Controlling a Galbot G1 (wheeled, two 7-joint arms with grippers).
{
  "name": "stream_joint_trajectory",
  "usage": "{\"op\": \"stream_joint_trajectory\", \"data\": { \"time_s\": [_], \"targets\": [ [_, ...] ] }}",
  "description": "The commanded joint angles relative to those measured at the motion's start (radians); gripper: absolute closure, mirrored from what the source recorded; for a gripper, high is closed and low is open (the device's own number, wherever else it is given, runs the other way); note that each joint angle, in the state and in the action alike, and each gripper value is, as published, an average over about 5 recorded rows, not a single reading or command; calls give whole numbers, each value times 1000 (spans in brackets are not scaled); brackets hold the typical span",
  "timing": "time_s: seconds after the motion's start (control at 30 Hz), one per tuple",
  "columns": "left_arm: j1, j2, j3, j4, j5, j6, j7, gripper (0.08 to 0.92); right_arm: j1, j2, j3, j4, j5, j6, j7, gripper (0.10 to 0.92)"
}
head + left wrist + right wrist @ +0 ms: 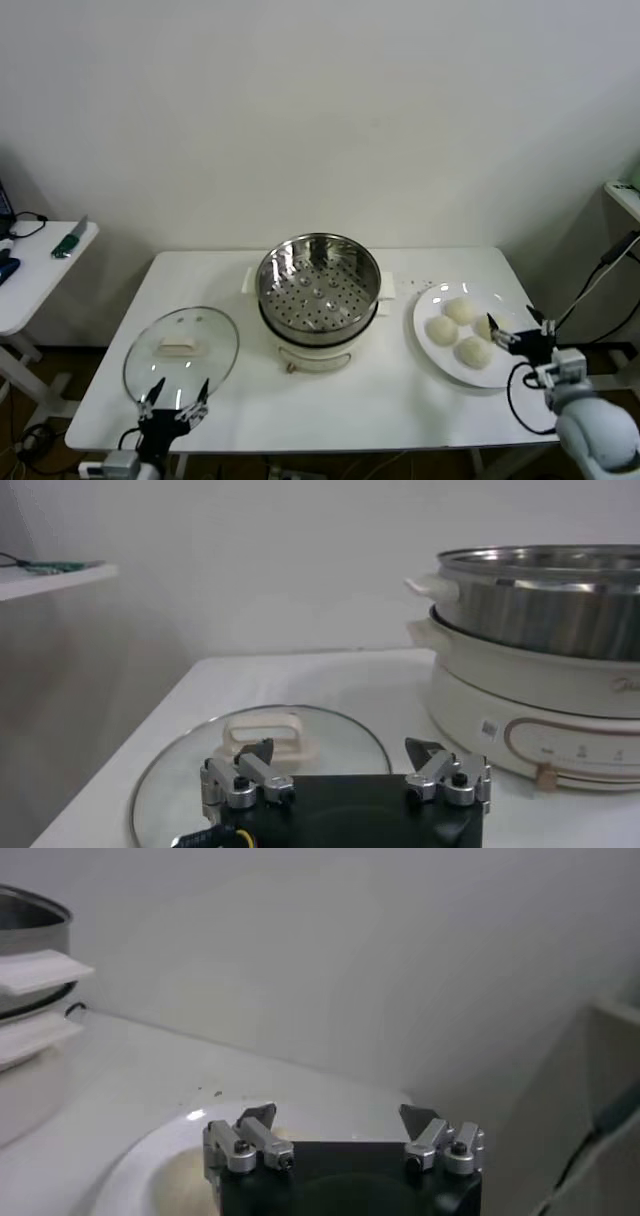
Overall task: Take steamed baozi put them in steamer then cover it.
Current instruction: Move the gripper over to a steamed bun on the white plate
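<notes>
The steamer (318, 285), a shiny perforated basket on a white cooker base, stands empty mid-table. The cover (181, 352), a glass lid with a white handle, lies flat to its left. Four baozi (460, 310) sit on a white plate (432, 352) to its right. My left gripper (172, 400) is open and empty at the lid's near edge. The left wrist view shows the gripper (345, 752), the lid (180, 780) and the steamer (545, 600). My right gripper (515, 330) is open and empty at the plate's right side, beside the baozi. The right wrist view shows the gripper (340, 1116) over the plate (150, 1158).
A white side table (40, 270) with a green-handled tool (70, 240) stands at the far left. A shelf edge (625, 195) and cables are at the far right. The white table's front edge (330, 440) is close below my left gripper.
</notes>
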Motion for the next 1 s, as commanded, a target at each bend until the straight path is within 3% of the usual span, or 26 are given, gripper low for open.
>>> {"op": "stream_joint_trajectory", "data": {
  "time_s": [0.03,0.27,0.43,0.7,1.0],
  "targets": [
    [-8,-3,6,-5,23,8,0,177,355,-317,-202,-157,-13,-80,-234,203],
    [-22,-5,24,2,55,13,2,177,707,-482,-602,-293,-107,-16,-548,203],
    [-24,-3,26,8,65,11,2,177,1100,-494,-1012,-351,-162,55,-785,203],
    [1,-10,21,1,62,-2,0,177,1665,-384,-1651,-552,-298,223,-1097,203],
    [17,-34,21,0,65,-15,-2,177,1774,-166,-1828,-811,-307,291,-1187,203]
  ]
}}
